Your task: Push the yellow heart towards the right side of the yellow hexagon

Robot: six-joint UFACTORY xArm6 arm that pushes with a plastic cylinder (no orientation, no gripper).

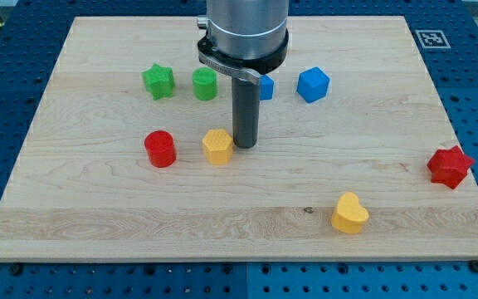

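The yellow heart (350, 213) lies near the view's bottom right of the wooden board (98, 208). The yellow hexagon (217, 146) sits left of centre. My tip (245, 144) stands on the board just right of the yellow hexagon, touching or nearly touching it. The tip is far to the upper left of the yellow heart.
A red cylinder (160, 149) sits left of the hexagon. A green star (158, 80) and a green cylinder (205, 84) lie toward the top. A blue block (265, 86) is partly hidden behind the rod, a blue cube (313, 84) is beside it. A red star (450, 166) lies at the right edge.
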